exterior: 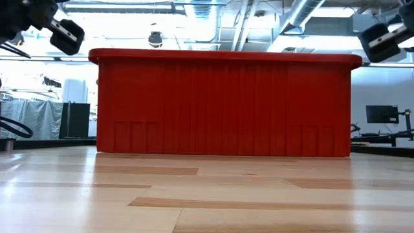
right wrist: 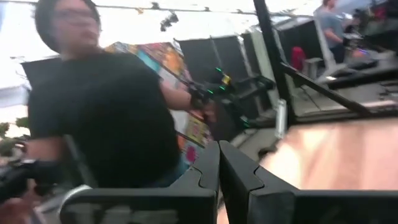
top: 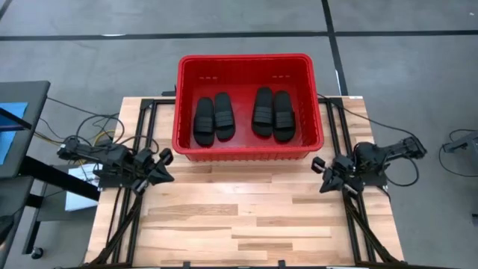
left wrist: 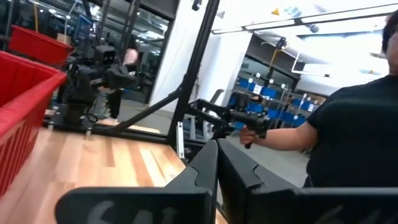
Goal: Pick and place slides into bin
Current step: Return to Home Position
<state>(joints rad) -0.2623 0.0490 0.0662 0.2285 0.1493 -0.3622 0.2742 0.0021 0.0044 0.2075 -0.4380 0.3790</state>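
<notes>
The red bin [top: 245,58] stands at the far middle of the wooden table, and its ribbed near wall [exterior: 223,107] fills the low view. Inside it several black slides lie flat on the bottom in two pairs, one left [top: 215,118] and one right [top: 273,113]. My left gripper [top: 166,166] hangs shut by the bin's near left corner, clear of it; its fingers [left wrist: 216,146] meet with nothing between them. My right gripper [top: 323,173] is shut by the bin's near right corner, also with nothing between its fingers [right wrist: 219,146].
Bare wooden tabletop [top: 246,217] stretches from the bin to the near edge. Black frame rails [top: 138,149] run along both table sides. A person in a black shirt [right wrist: 106,112] stands near the table, holding a dark handle [left wrist: 252,124].
</notes>
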